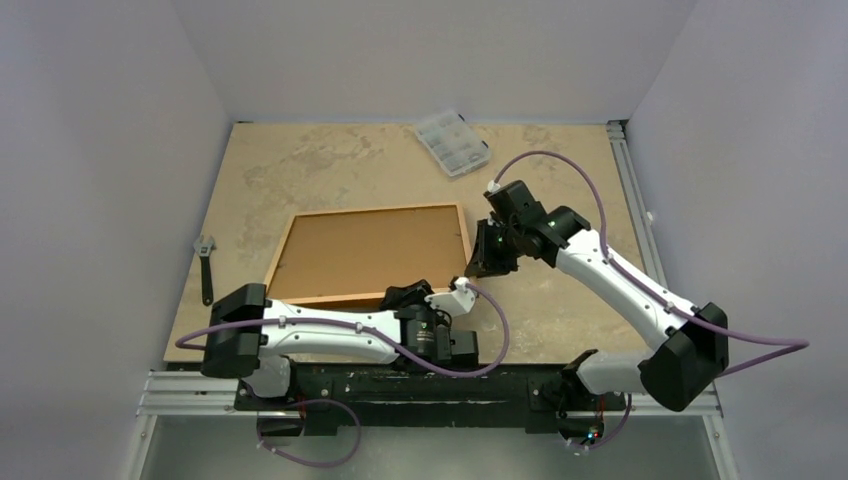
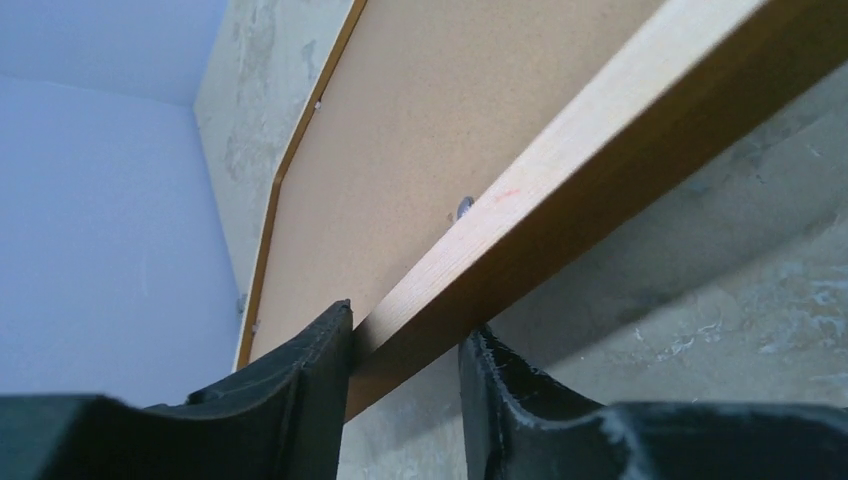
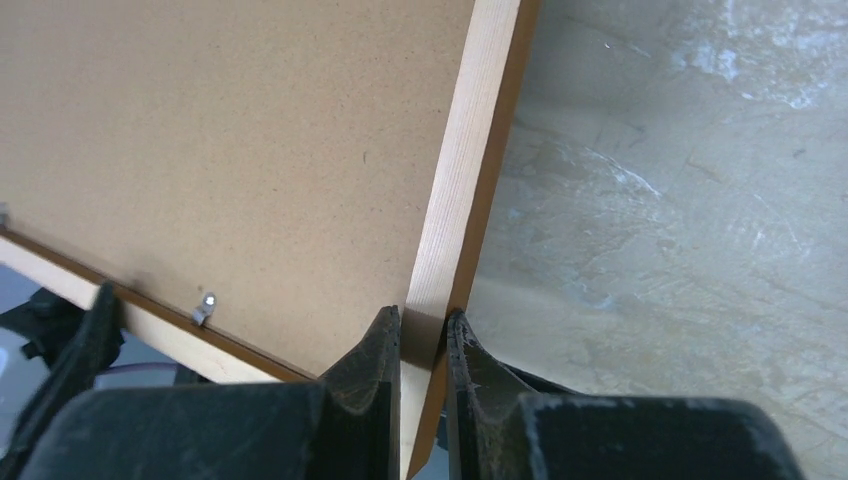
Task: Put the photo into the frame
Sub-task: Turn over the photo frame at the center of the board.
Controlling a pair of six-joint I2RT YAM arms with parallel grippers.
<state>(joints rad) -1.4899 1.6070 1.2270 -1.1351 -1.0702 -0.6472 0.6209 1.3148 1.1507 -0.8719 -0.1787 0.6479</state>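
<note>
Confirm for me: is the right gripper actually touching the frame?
Touching. The right wrist view shows the right gripper closed on the frame, with both fingers pressed against its side rail and no gap visible.

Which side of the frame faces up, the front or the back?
The back. The frame shows its brown backing board, with small metal tabs at the rails.

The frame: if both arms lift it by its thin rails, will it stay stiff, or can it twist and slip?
The frame probably stays fairly stiff: its rails look wooden and a backing board fills it. It may slip or tilt, though, since the jaws pinch only narrow, smooth rail edges.
</note>
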